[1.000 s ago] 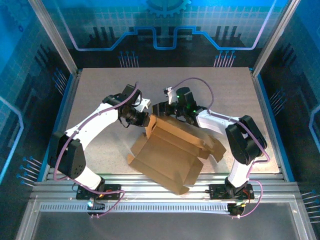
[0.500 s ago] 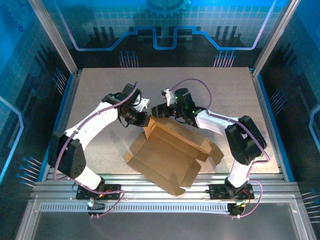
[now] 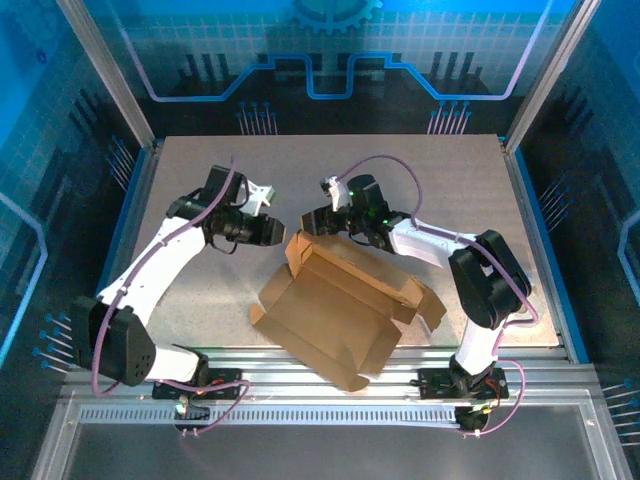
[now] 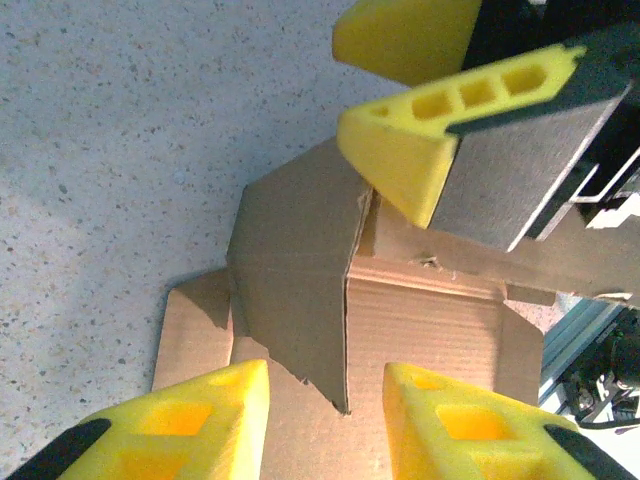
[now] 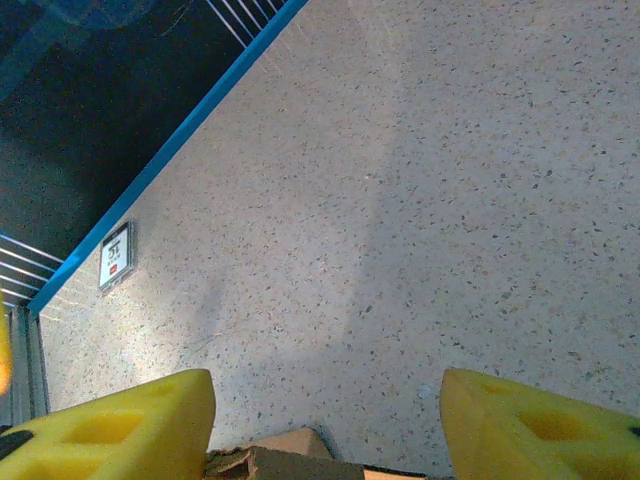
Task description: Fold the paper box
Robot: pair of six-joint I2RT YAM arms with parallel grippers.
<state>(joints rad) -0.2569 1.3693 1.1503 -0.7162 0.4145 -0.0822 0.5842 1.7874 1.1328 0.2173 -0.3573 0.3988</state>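
The paper box [image 3: 335, 300], plain brown cardboard, lies part-folded near the table's front middle, with raised walls along its far side. An upright corner flap [image 4: 295, 280] stands at its far left end. My left gripper [image 3: 278, 232] hovers just left of that flap, open, its yellow fingertips [image 4: 240, 390] apart with the flap's lower corner showing between them, untouched. My right gripper [image 3: 312, 221] sits above the box's far corner, open and wide. A torn cardboard edge [image 5: 270, 465] shows low between its fingers [image 5: 150, 420]. Its yellow fingers [image 4: 400, 150] also appear over the box.
The speckled grey tabletop [image 3: 400, 180] is bare behind both grippers. Blue frame rails [image 3: 135, 210] border the sides, and an aluminium rail [image 3: 320, 365] runs along the near edge. A small white label [image 5: 117, 257] sits on the blue edge.
My left gripper has let go of the box's corner flap, opened and drawn back to the left. The box kept its shape. The right gripper stays put, its jaws a little narrower.
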